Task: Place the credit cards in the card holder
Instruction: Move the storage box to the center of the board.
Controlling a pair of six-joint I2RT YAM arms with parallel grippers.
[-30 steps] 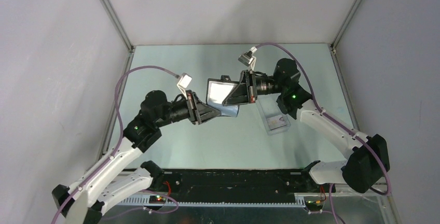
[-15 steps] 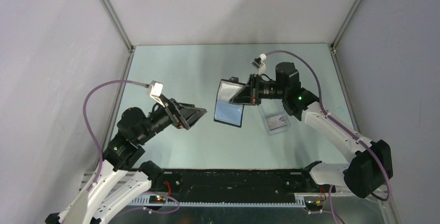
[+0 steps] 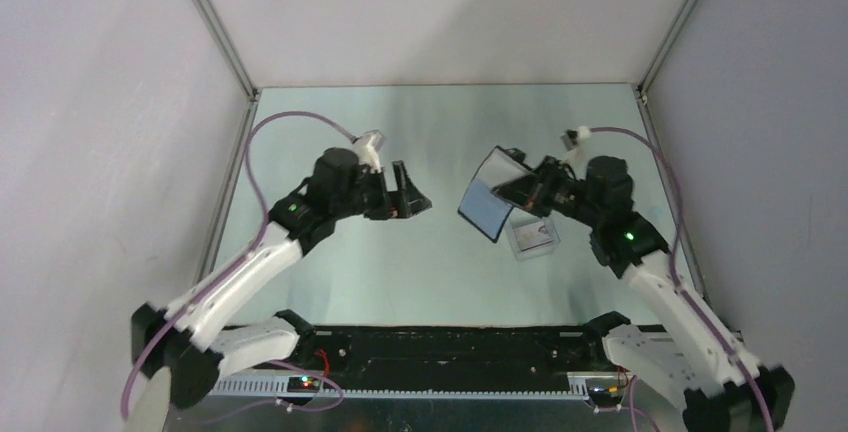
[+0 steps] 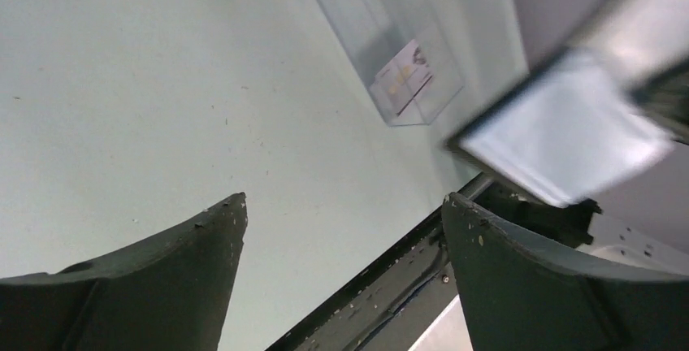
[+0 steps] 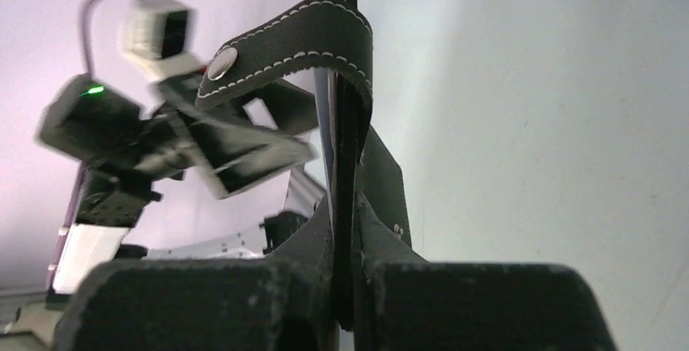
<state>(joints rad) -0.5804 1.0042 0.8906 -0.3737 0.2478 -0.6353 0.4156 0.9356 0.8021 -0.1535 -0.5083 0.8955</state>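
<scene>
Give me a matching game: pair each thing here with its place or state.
Things:
1. left claw
2. right claw
3. card holder
4. credit card

Places or states:
A. lying inside the clear box
B. open and empty
C. held in the air, unfolded
D. clamped shut

Pairs: 1-B, 2-D, 3-C, 4-A

White stitching and a silver snap are seen on the black card holder (image 5: 292,38) between the black right fingers (image 5: 305,245). Beyond the dark left fingers (image 4: 520,278), a whitish, gold-marked credit card (image 4: 402,83) and a pale green table (image 4: 122,83) are shown.
</scene>
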